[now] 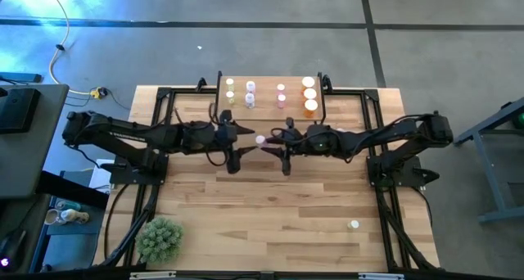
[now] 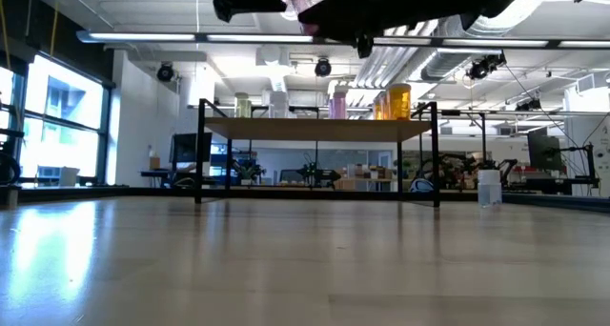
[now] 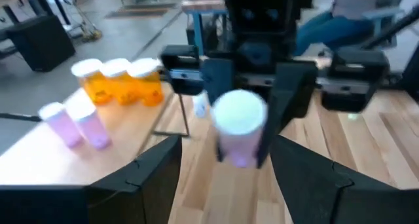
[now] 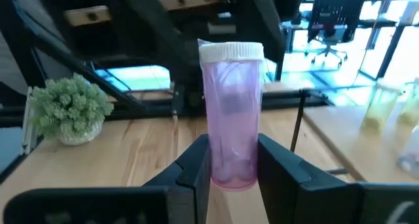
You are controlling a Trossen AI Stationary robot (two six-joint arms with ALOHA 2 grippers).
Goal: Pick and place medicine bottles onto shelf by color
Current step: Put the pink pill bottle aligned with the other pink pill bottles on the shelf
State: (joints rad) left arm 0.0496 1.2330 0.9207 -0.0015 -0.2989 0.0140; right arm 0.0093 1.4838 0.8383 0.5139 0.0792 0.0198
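Step in hand, as judged: a hand-over of one pink bottle [image 4: 230, 116] between the arms, above mid-table and in front of the shelf [image 1: 266, 112].

Nearest — right gripper [image 4: 232, 162]: its two dark fingers press either side of the pink bottle's lower body, bottle upright with the white cap on top. Firm hold, narrow gap set by the bottle's width.

Just beyond — left gripper [image 3: 222, 165]: fingers spread wide to either side of the same bottle, not touching it in its own wrist view. So the bottle rests with the right arm alone. In the high view the two grippers meet tip to tip at table centre, the bottle between them.

Further off — the shelf top carries sorted groups: yellow-green bottles [image 1: 231, 92] at one end, pale lavender bottles [image 1: 250, 93] beside them, pink bottles [image 1: 281, 94] next, orange bottles [image 1: 309, 94] at the far end.

Well apart, near the table's front right, one loose bottle [image 1: 354, 224] stands unplaced; the green plant [image 1: 160, 239] sits front left.

Next move, judged: left gripper closes on the bottle and the right opens to let it go.
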